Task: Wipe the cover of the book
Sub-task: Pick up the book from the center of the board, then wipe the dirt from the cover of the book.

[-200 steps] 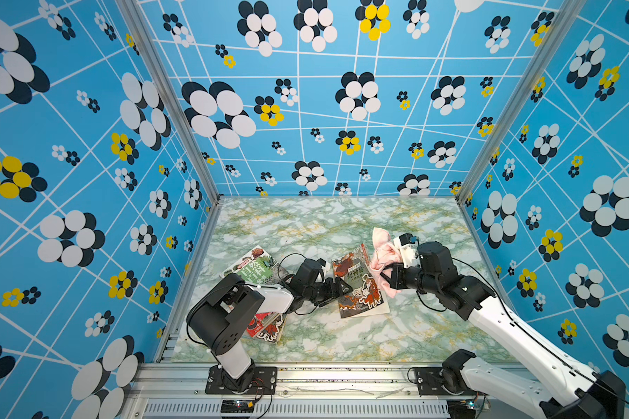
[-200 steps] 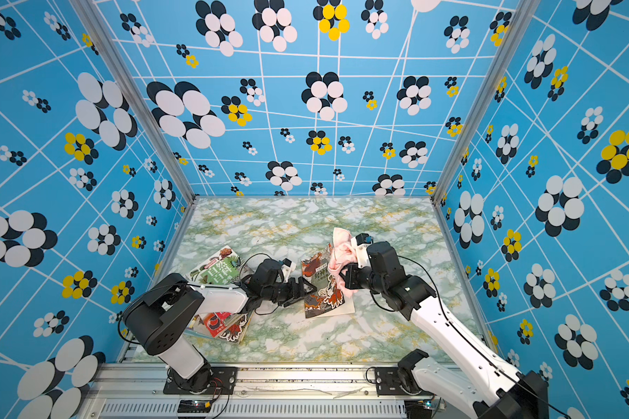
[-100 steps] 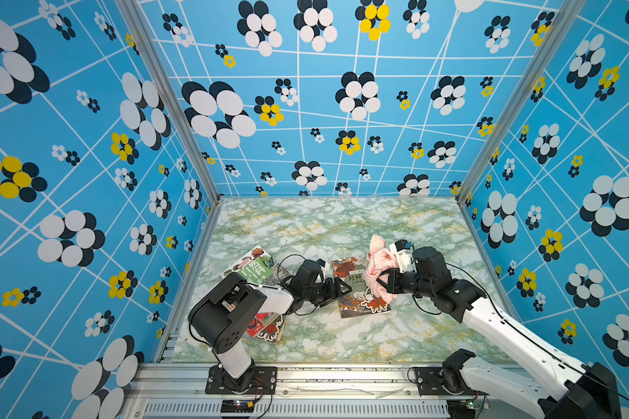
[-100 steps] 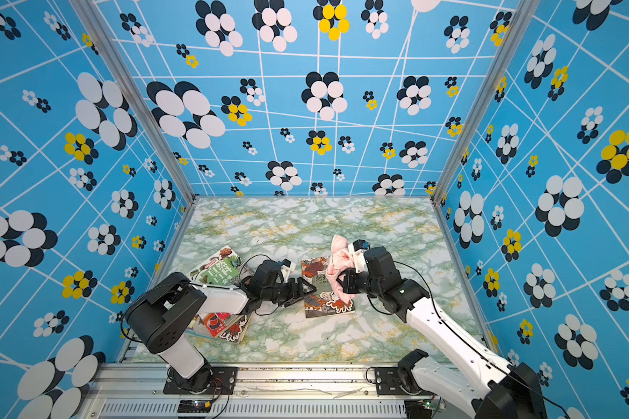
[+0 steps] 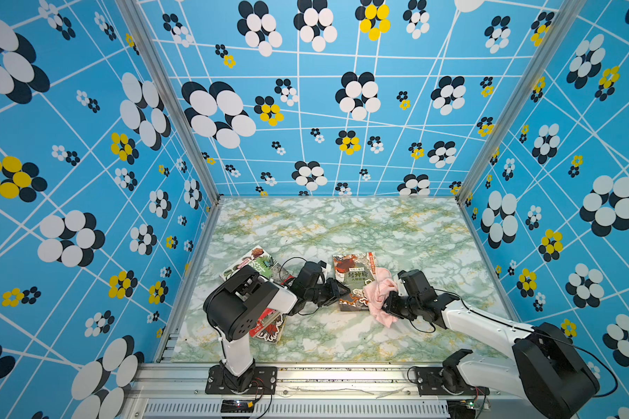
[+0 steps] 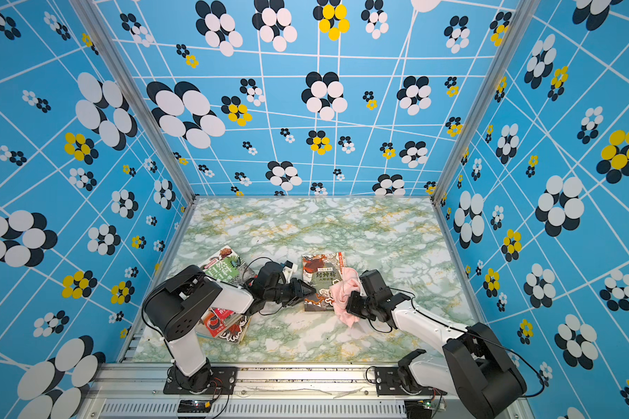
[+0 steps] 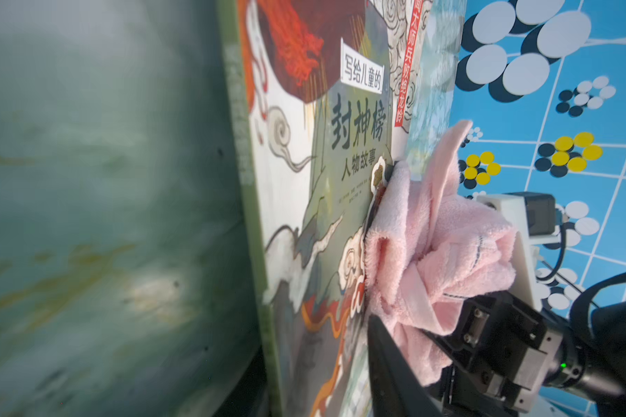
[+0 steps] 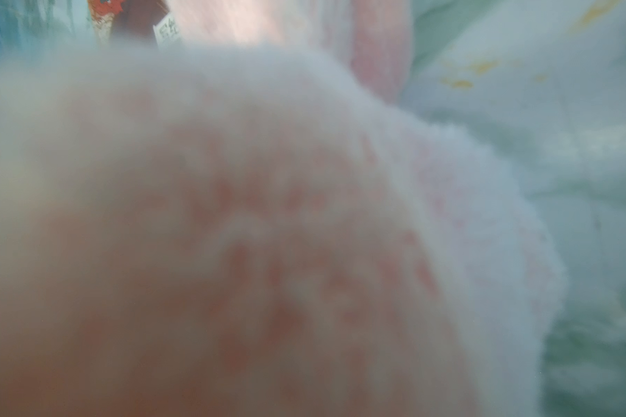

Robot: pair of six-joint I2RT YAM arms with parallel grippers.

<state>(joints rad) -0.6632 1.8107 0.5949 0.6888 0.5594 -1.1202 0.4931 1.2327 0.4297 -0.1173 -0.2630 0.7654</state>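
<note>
Because the right jaws are clenched on the bunched pink cloth (image 5: pixel 378 295), we can press it onto the lower right of the book (image 5: pixel 353 277), which lies flat on the worktop (image 5: pixel 342 225) near the centre of both top views. The left jaws straddle the book's left edge, to steady it against the rubbing, we judge; whether they pinch it yet we cannot tell. We see no container: a green book (image 5: pixel 260 261) and a red book (image 5: pixel 269 326) lie loose at lower left
</note>
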